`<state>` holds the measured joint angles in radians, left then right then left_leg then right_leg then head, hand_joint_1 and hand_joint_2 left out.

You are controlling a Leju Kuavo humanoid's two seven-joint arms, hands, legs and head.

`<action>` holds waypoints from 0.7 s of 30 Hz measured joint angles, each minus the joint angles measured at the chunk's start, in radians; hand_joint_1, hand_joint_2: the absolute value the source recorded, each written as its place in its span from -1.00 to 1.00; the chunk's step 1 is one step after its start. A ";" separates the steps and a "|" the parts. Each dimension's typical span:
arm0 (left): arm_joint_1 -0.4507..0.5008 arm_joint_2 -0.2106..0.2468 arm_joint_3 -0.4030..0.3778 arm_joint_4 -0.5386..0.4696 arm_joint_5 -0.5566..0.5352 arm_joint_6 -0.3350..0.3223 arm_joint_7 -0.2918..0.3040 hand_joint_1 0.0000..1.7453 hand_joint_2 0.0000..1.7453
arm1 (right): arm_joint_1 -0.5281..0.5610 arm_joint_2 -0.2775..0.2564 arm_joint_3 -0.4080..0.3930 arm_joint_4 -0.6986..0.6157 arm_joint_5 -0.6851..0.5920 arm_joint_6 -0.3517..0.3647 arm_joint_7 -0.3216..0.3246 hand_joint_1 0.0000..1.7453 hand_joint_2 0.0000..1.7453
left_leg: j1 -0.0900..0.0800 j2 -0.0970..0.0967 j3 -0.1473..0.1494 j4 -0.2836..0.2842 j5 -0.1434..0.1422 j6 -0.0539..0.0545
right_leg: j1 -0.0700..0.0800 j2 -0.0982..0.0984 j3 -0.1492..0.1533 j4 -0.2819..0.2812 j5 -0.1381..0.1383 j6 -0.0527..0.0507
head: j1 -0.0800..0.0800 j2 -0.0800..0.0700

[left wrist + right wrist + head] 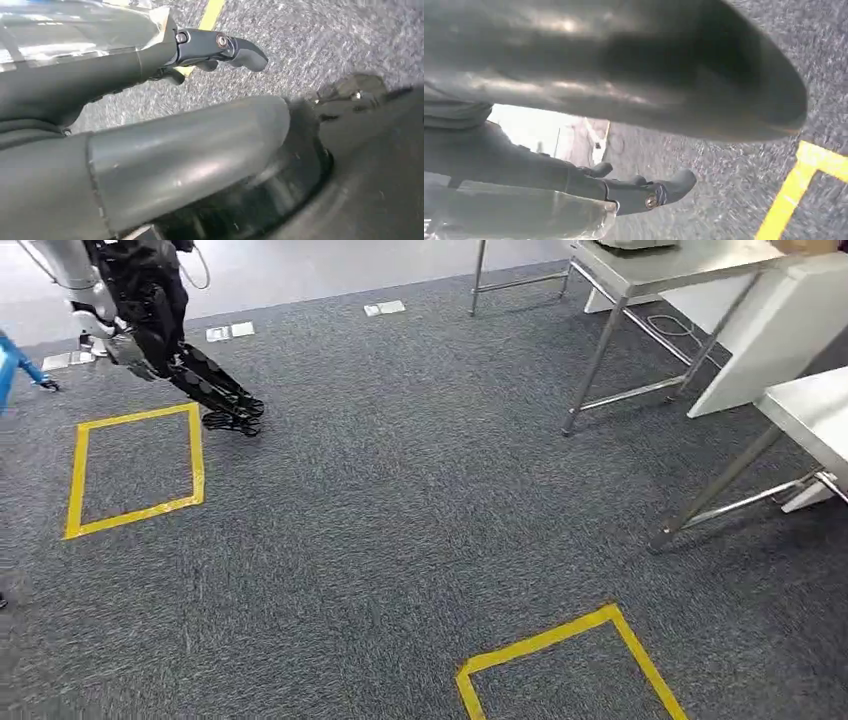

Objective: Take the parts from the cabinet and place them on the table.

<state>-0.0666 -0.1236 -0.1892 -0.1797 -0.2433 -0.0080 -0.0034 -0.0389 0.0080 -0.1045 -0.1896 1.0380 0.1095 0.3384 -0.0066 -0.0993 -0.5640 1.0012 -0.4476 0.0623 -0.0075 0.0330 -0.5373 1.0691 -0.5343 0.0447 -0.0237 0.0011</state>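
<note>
In the head view you see grey carpet (pixel 400 490), yellow tape squares (pixel 135 472) and steel tabletops (pixel 680 265) at upper right. In the left wrist view, the left robot hand (pixel 165 60) is empty, with shiny clear wrap on it. In the right wrist view, the right robot hand (pixel 589 187) is empty too, with clear wrap on it.

Neither hand holds a part. In the left wrist view clear wrap covers part of the left hand (pixel 150 65), its shiny surface catching light. In the right wrist view no part sits under the right hand (pixel 574 180). The silver metal table (pixel 660 265) stands on grey carpet.
</note>
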 joint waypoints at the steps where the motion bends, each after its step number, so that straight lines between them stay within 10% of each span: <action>1: -0.001 -0.001 -0.003 0.000 -0.016 0.017 0.009 -1.00 -1.00 | 0.003 -0.001 -0.001 0.001 0.000 -0.001 0.004 -1.00 -1.00 | 0.002 -0.014 -0.001 0.000 0.001 -0.001 | 0.004 0.058 0.025 -0.079 0.032 -0.009 | 0.000 0.000; 3: -0.005 0.000 -0.014 0.000 -0.035 0.055 0.014 -1.00 -1.00 | 0.004 -0.004 -0.003 0.002 0.000 -0.007 0.012 -1.00 -1.00 | -0.007 -0.035 -0.007 0.004 0.001 -0.007 | 0.008 0.042 0.025 -0.086 0.036 -0.021 | -0.001 0.000; 4: -0.004 0.002 -0.018 0.000 -0.041 0.072 0.014 -1.00 1.00 | 0.000 -0.004 -0.006 0.002 -0.001 -0.011 0.014 -1.00 -1.00 | -0.003 -0.046 -0.010 0.002 0.004 -0.013 | 0.009 0.033 0.027 -0.085 0.037 -0.027 | -0.001 0.000; 6: -0.004 0.007 -0.026 0.000 -0.047 0.096 0.010 -1.00 1.00 | -0.002 -0.003 -0.012 0.002 -0.004 -0.014 0.018 -1.00 -1.00 | -0.002 -0.052 -0.016 0.007 0.004 -0.024 | -0.004 0.008 0.036 -0.103 0.050 -0.044 | -0.002 0.000; 8: -0.007 0.013 -0.031 0.000 -0.073 0.165 -0.002 -1.00 1.00 | 0.000 -0.002 -0.021 0.002 -0.013 -0.021 0.021 -1.00 -1.00 | -0.006 0.061 -0.056 0.088 -0.060 -0.032 | -0.001 -0.019 0.041 -0.106 0.049 -0.051 | -0.010 0.000; 11: -0.028 0.022 -0.041 -0.002 -0.084 0.216 -0.019 -1.00 1.00 | 0.006 0.001 -0.032 0.002 -0.014 -0.031 0.031 -1.00 -1.00 | 0.011 0.090 -0.171 0.313 -0.153 -0.054 | 0.001 -0.070 0.040 -0.105 0.046 -0.055 | -0.013 0.000; 13: -0.036 0.027 -0.043 -0.002 -0.083 0.180 -0.010 -1.00 1.00 | 0.005 0.004 -0.040 0.002 -0.013 -0.034 0.031 -1.00 -1.00 | 0.025 0.100 -0.159 0.282 -0.108 -0.065 | -0.002 -0.098 0.041 -0.105 0.044 -0.055 | -0.012 0.000; 14: -0.037 0.030 -0.045 -0.002 -0.084 0.154 0.005 -1.00 -1.00 | 0.004 0.007 -0.043 0.002 -0.011 -0.034 0.031 -1.00 -1.00 | 0.030 0.108 -0.117 0.204 -0.066 -0.070 | -0.005 -0.108 0.043 -0.104 0.041 -0.050 | -0.013 0.000; 16: -0.041 0.033 -0.049 -0.002 -0.082 0.085 0.043 -1.00 -1.00 | 0.003 0.008 -0.045 0.002 -0.005 -0.034 0.031 -1.00 -1.00 | 0.035 0.189 -0.014 0.020 -0.012 -0.080 | -0.004 -0.128 0.052 -0.094 0.029 -0.032 | -0.016 0.000; 21: -0.039 0.018 -0.049 -0.002 -0.060 -0.013 0.047 -1.00 -1.00 | -0.002 0.011 -0.055 0.001 0.003 -0.034 0.031 -1.00 -1.00 | 0.018 0.130 -0.018 0.014 -0.009 -0.033 | -0.002 -0.174 0.065 -0.094 0.013 -0.005 | -0.009 0.000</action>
<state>-0.1059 -0.1060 -0.2380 -0.1820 -0.3033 -0.0210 0.0431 -0.0410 0.0187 -0.1594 -0.1885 1.0406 0.0755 0.3696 0.0117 0.0307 -0.5818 1.0153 -0.4569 0.0292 -0.0095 -0.1409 -0.4719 0.9749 -0.5208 0.0399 -0.0325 0.0011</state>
